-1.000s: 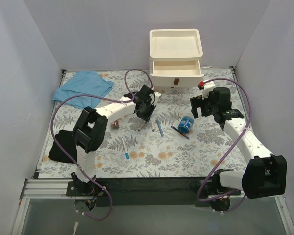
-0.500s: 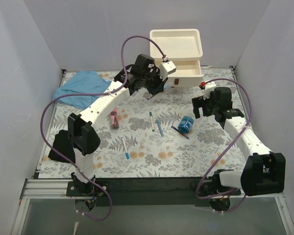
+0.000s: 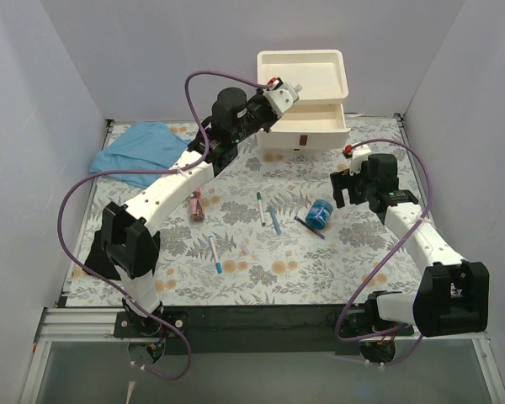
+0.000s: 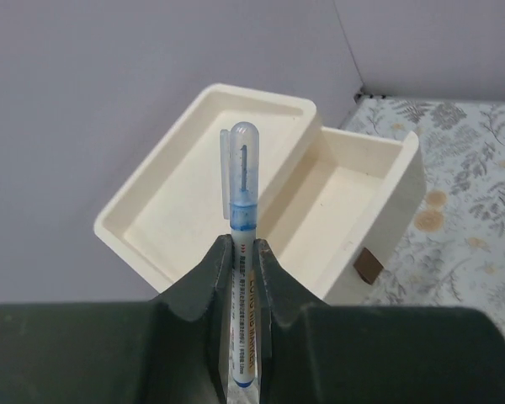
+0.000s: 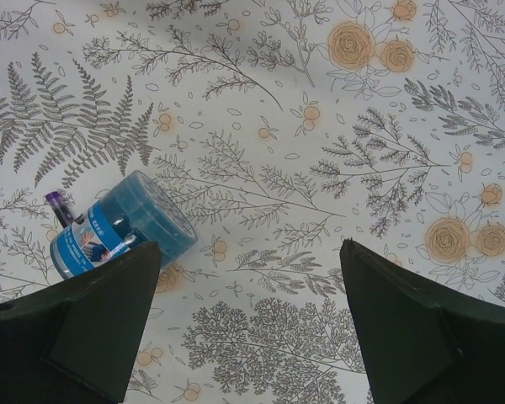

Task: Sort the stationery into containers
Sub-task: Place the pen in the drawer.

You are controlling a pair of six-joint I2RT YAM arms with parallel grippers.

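Cream-white plastic fills our left wrist view: the drawer unit, top drawer standing open. Our left gripper is clenched on a blue-capped pen, raised near the tray top. Our right gripper hangs released over the floral mat, near the blue tub.

Orange print on pen, label on blue tub: both illegible.
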